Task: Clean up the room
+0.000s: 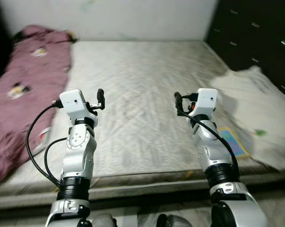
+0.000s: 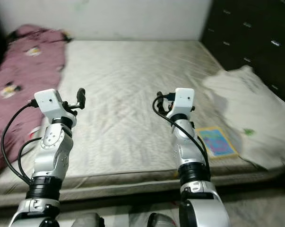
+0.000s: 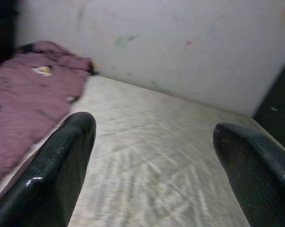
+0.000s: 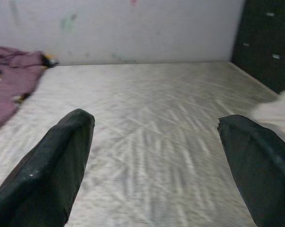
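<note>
From the left eye view we list a bare grey mattress (image 1: 147,94) against a pale wall (image 1: 133,16), with a purple blanket (image 1: 24,90) lying crumpled along its left side, a white sheet (image 1: 255,113) bunched at its right edge, and a small colourful book (image 1: 233,143) lying flat on the mattress just beside that sheet. A dark headboard (image 1: 255,33) stands at the right, behind the sheet. Our left gripper (image 1: 100,98) is raised over the left part of the mattress near the blanket, and our right gripper (image 1: 178,102) is raised over the right part, near the sheet and the book; neither touches anything. From the right eye view we record the same items: the blanket (image 2: 14,80) on the left, the sheet (image 2: 246,104) on the right, the book (image 2: 217,142) close to the near edge of the mattress. In the left wrist view we note two black fingers (image 3: 57,170) spread wide apart with nothing between them, the mattress (image 3: 151,161) beyond them, the blanket (image 3: 24,94) to one side and the wall (image 3: 170,42) behind. In the right wrist view we note two black fingers (image 4: 52,170) likewise spread and empty, the mattress (image 4: 151,127) beyond, a corner of the sheet (image 4: 274,111), the blanket (image 4: 10,75) and the headboard (image 4: 265,38).
</note>
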You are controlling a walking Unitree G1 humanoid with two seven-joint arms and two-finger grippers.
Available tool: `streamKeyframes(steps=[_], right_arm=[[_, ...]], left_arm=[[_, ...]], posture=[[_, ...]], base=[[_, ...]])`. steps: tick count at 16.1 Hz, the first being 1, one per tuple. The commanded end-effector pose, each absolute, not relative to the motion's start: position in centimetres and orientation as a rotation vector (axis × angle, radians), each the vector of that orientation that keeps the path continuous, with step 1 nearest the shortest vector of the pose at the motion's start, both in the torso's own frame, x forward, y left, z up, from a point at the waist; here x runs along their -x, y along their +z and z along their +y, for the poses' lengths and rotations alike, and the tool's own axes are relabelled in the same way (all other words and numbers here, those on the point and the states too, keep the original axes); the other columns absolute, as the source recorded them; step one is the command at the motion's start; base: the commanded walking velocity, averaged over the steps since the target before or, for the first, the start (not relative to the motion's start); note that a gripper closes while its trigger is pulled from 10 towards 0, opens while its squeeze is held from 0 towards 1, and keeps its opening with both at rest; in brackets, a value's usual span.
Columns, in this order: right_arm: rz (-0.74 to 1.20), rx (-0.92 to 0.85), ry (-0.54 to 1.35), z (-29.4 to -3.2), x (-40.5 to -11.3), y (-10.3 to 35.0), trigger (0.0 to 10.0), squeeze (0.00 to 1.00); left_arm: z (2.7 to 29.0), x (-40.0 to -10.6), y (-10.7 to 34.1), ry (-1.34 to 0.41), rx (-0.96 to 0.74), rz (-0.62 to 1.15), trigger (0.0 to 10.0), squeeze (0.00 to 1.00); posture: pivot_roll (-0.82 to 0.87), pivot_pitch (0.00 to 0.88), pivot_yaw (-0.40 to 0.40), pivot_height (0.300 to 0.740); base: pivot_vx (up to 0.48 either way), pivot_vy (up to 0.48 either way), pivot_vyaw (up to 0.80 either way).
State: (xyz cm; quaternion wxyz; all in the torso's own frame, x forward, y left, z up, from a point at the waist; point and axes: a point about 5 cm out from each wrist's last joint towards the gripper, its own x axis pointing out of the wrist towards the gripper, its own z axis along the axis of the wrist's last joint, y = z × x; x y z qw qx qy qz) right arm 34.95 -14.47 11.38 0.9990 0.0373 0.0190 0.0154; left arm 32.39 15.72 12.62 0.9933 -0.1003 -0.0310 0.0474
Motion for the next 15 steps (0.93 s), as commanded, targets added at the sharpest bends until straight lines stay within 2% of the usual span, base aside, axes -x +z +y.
streamKeyframes(steps=[1, 9, 15], right_arm=[[0.037, -0.073, 0.028, -14.7, -35.2, 11.7, 10.0, 0.00], [0.051, -0.042, 0.047, -14.6, -34.5, 11.0, 10.0, 0.00], [0.123, -0.041, 0.078, -14.1, -32.5, 8.5, 10.0, 0.00]], left_arm=[[15.5, -32.5, 12.7, 0.089, 0.205, -0.059, 10.0, 0.00], [15.4, -31.7, 12.1, 0.101, 0.219, -0.036, 10.0, 0.00], [15.4, -29.9, 10.6, 0.120, 0.230, 0.020, 10.0, 0.00]], posture=[[0.03, 0.000, -0.038, 0.740], [0.04, 0.000, -0.045, 0.740], [0.05, 0.000, -0.055, 0.740]], base=[[0.000, 0.480, 0.00], [0.000, 0.480, 0.00], [0.000, 0.480, 0.00]])
